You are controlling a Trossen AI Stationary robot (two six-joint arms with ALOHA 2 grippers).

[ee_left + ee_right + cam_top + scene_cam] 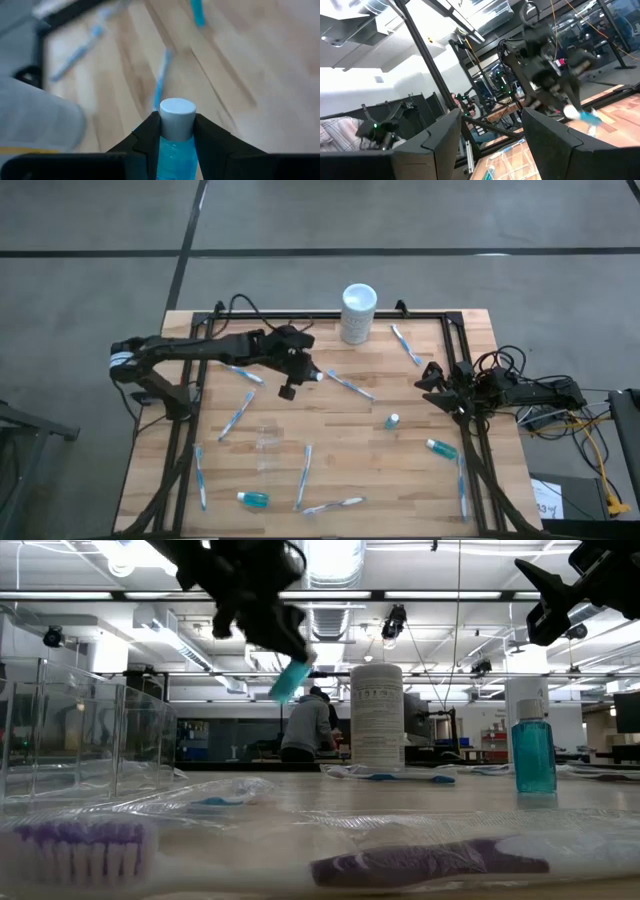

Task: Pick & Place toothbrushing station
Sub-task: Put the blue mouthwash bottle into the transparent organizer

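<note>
My left gripper [303, 375] hangs over the middle of the wooden table, shut on a short teal tube with a white cap [176, 112]. The low view shows this tube [290, 678] well above the tabletop. A small clear cup [268, 438] stands near the table's centre. Several blue-and-white toothbrushes, one of them [237, 415], lie flat and scattered. One teal tube [392, 421] stands upright; two more [441, 448] [253, 499] lie on their sides. My right gripper [430, 377] waits open at the table's right edge, holding nothing. My left gripper pinches the teal tube by its white cap between its two fingers, one finger [147, 137] on each side. The fingers slant down from the table's left. The cap's top juts out past the fingertips, and the tube hangs tilted, clear of the table.
A tall white cylinder [358, 313] stands at the table's far edge. A black frame [450, 320] runs around the tabletop. Cables [560, 415] lie beyond the right edge. A person [305, 725] stands in the room behind.
</note>
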